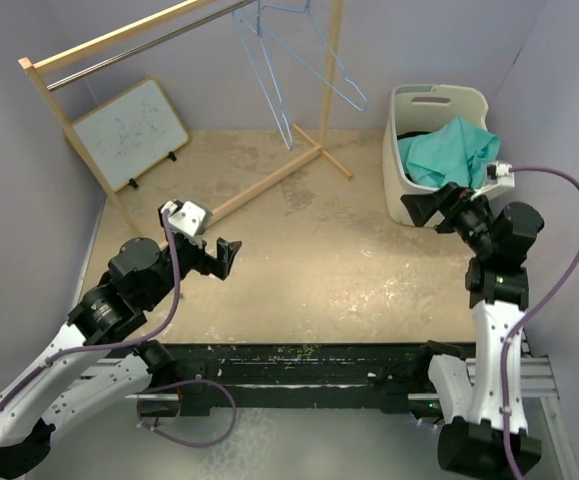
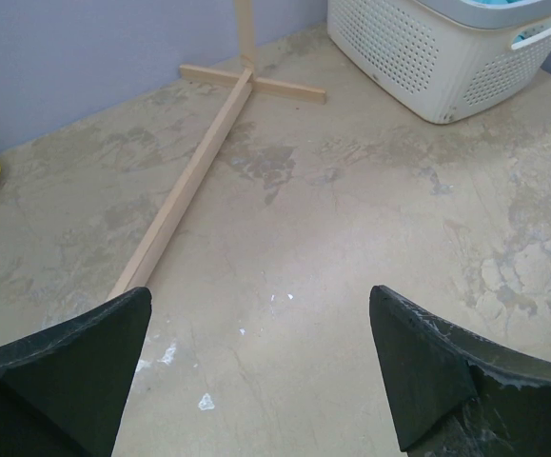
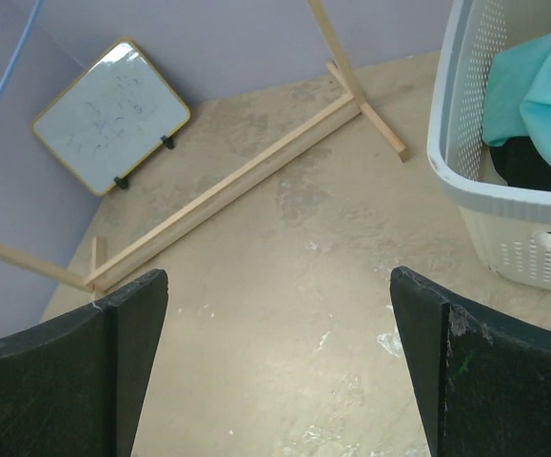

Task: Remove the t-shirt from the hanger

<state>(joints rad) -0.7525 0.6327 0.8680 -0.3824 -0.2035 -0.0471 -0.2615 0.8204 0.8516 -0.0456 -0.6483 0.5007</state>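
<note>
A teal t-shirt point(image 1: 451, 150) lies in the white laundry basket point(image 1: 401, 140) at the right, over a dark garment; it also shows in the right wrist view point(image 3: 541, 95). A bare light-blue wire hanger point(image 1: 299, 70) hangs from the wooden rack's rail point(image 1: 119, 45) at the back. My left gripper point(image 1: 226, 257) is open and empty, high over the table left of centre point(image 2: 256, 324). My right gripper point(image 1: 427, 208) is open and empty, just in front of the basket point(image 3: 275, 305).
The rack's wooden base bar point(image 1: 269, 182) runs diagonally across the table, with a cross foot point(image 1: 321, 152) near the basket. A small whiteboard point(image 1: 129, 133) leans at the back left. The basket point(image 2: 446, 57) stands at the right edge by the wall.
</note>
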